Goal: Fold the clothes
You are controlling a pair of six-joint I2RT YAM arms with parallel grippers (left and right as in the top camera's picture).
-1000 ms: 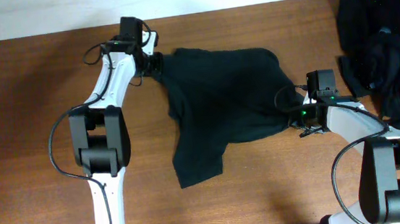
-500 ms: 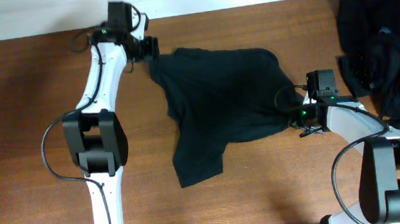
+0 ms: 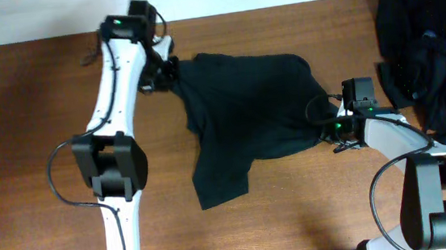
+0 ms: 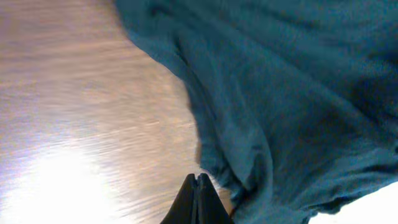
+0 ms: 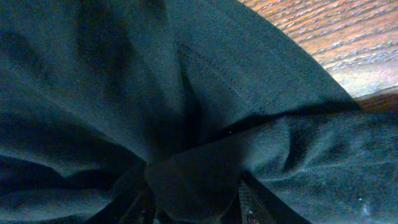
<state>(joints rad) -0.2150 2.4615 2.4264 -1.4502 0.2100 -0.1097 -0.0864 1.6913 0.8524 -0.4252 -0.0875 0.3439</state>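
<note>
Swung back from the desk's far edge, the left jaws now sit at the upper-left corner of the plain black soft-fabric short-sleeved T-shirt point(image 3: 247, 123), which lies rumpled and unmoved on the brown wooden desk point(image 3: 36, 117). Only the left wrist view shows the left jaws pressed together, fingertips point(image 4: 196, 196) just beside the hem with no cloth visibly between them; only the right wrist view shows the right jaws part open around a bunched fold of the shirt. Overhead alone shows a heap of other black garments point(image 3: 419, 51) at the desk's right end.
</note>
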